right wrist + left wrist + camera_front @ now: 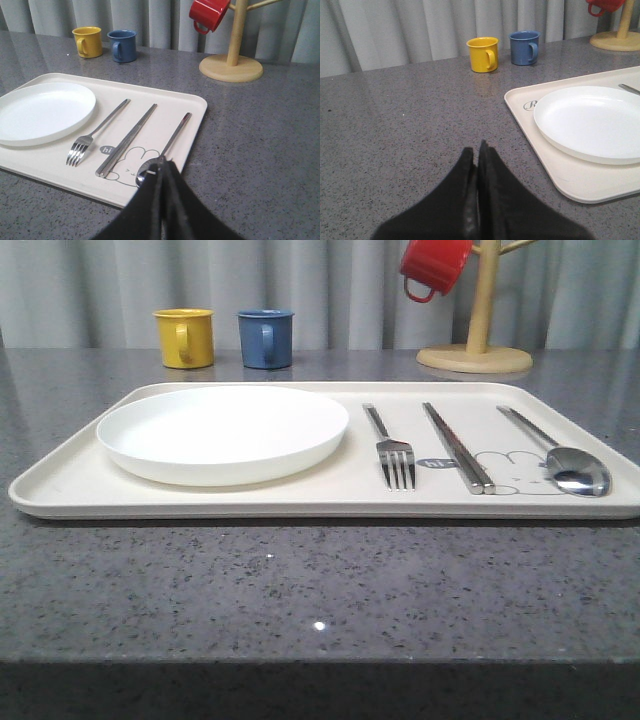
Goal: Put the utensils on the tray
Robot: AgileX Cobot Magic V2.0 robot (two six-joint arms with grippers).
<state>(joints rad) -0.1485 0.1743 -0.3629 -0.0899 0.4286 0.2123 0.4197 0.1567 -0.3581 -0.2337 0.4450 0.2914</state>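
On rectangular cream tray (70, 485), left to right: round white plate (222, 432), silver fork (390, 448), steel chopsticks (456, 446), spoon (560, 455) at 3 o'clock. Looks complete. Left gripper (476, 148), right gripper (163, 161) clenched, empty.

Grey pleated curtain (330, 290) behind speckled countertop (300, 590)

The tray (70, 490) lies on the table (300, 590), near its front edge. On the tray, the plate (222, 432) sits at the left; to its right lie the fork (390, 448), then the chopsticks (456, 446), then the spoon (560, 455) at the far right, all pointing front to back. Behind the tray stand two mugs (185, 337) side by side on the left, and a mug stand (475, 350) on the right with a third mug (432, 266) hanging from it.
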